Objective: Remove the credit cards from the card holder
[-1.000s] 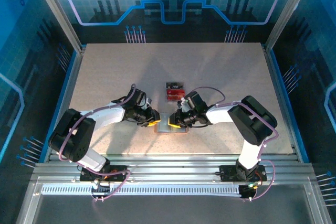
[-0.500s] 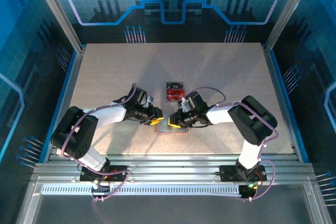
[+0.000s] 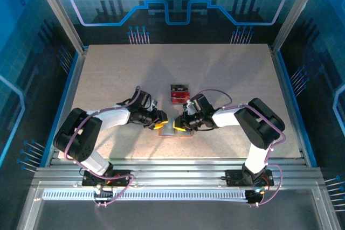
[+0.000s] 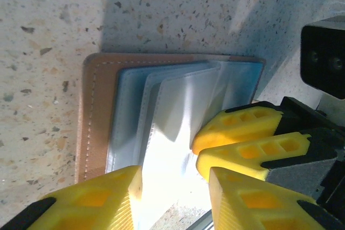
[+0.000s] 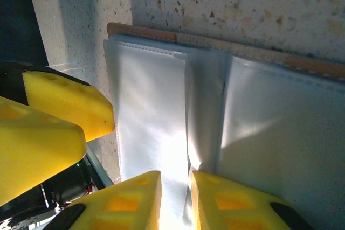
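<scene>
The card holder (image 3: pixel 176 132) is laid open flat at the near middle of the table (image 3: pixel 108 79), its long axis left to right, with red and dark credit cards (image 3: pixel 179 95) lying apart beyond it; it is flanked by both arms, the right gripper (image 5: pixel 175 176) being nearly closed on a clear sleeve (image 5: pixel 205 100) by the fold. The left gripper (image 4: pixel 173 179) is held part open over the holder's left end, nothing gripped; the holder lies directly under its fingertips.
</scene>
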You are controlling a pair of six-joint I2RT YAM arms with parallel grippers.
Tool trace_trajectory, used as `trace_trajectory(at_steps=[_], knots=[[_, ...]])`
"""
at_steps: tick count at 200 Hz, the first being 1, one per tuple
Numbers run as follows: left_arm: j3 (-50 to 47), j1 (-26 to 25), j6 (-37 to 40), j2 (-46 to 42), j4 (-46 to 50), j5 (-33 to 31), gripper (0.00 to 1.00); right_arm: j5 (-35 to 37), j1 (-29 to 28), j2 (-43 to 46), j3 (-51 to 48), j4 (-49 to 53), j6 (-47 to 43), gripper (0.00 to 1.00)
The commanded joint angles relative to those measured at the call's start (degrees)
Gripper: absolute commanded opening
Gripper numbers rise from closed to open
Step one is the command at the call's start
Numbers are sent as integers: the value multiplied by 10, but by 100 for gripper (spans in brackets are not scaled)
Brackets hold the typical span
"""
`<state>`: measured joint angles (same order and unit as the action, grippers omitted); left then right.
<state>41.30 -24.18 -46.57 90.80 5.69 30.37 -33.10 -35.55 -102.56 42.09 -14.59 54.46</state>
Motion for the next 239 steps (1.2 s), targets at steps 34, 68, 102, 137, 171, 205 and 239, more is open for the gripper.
trace_trajectory(at_steps=[34,68,102,137,171,205,239], knots=[[-1,-4,-1,-1,6,-6,41,0,7,-4,-3,18,0,22],[3,-10,-3,9,-1,2,41,1,7,-1,-2,20,-1,22],[6,-18,-7,15,-13,7,35,0,7,-3,-2,21,-1,22],[8,-21,-9,10,-15,9,30,1,7,0,-4,21,0,22],[8,-23,-10,4,-16,11,32,4,7,17,-2,31,-2,22],[12,-22,-8,-4,-14,15,31,14,8,58,16,77,-13,25],[19,-24,-5,-10,-10,18,31,38,12,113,35,149,-38,27]])
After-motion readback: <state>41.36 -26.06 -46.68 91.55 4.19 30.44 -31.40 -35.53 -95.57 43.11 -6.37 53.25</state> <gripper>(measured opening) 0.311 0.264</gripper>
